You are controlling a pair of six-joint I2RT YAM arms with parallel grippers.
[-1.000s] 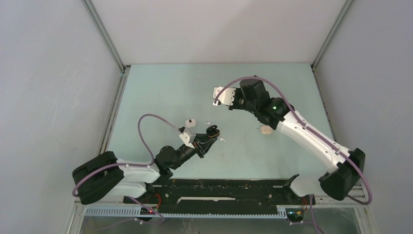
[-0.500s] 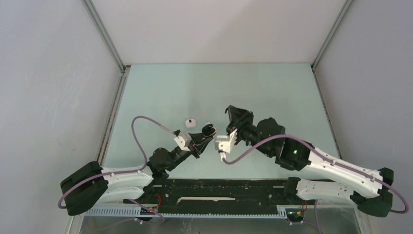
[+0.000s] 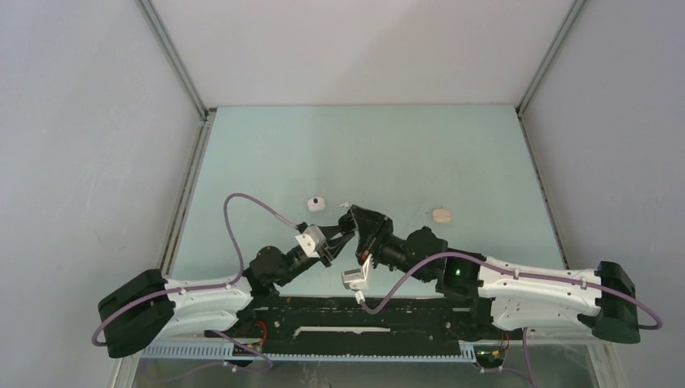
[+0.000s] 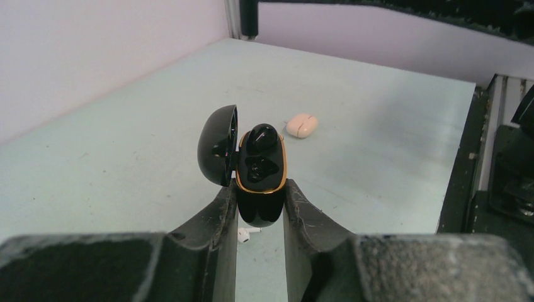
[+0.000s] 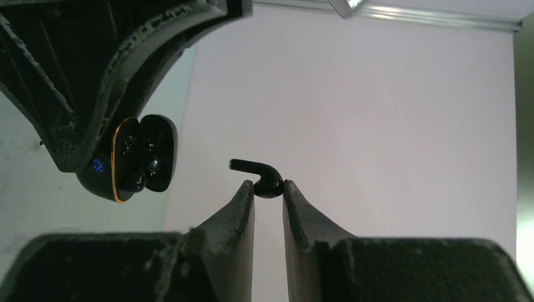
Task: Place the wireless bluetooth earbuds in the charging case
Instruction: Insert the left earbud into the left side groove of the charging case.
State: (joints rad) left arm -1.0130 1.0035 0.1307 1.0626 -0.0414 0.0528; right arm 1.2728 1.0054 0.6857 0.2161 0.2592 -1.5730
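The right gripper (image 5: pixel 268 191) is clamped on a small, glossy black stemmed plastic earbud (image 5: pixel 259 175), held near the open, gold-rimmed, pebble-shaped black charging case (image 4: pixel 258 211), which is pinched in the left gripper (image 4: pixel 259 189). One black bud (image 4: pixel 260 137) is seated inside the case. A white earbud (image 4: pixel 247 233) is seen on the pale green table (image 4: pixel 378 126) beneath the case, and a beige oval case (image 4: pixel 301 125) beyond it.

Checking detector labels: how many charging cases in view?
3: open black case in the left gripper, white case and beige case on the table. Others may be hidden.
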